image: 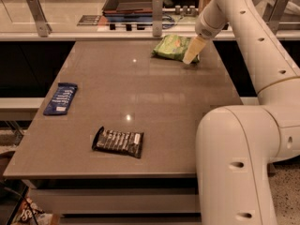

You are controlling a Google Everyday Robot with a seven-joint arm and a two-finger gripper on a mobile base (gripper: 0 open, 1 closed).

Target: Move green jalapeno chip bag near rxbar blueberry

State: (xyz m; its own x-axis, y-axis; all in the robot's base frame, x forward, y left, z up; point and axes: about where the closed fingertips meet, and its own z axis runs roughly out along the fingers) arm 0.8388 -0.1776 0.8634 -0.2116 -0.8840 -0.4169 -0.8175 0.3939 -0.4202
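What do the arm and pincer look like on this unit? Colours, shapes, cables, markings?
The arm is glossy off-white, built of fat rounded tubular links with bulbous joints. Small dark holes dot the shells, and a thin tan seam rings one joint. No outside cables or logos show. The pincer is cream-coloured and tapers to a narrow tip, at the table's far right by the green jalapeno chip bag.

The cream gripper (190, 59) sits by the light-green, dark-printed chip bag (169, 47); the rxbar blueberry (61, 98) is blue, white-lettered.
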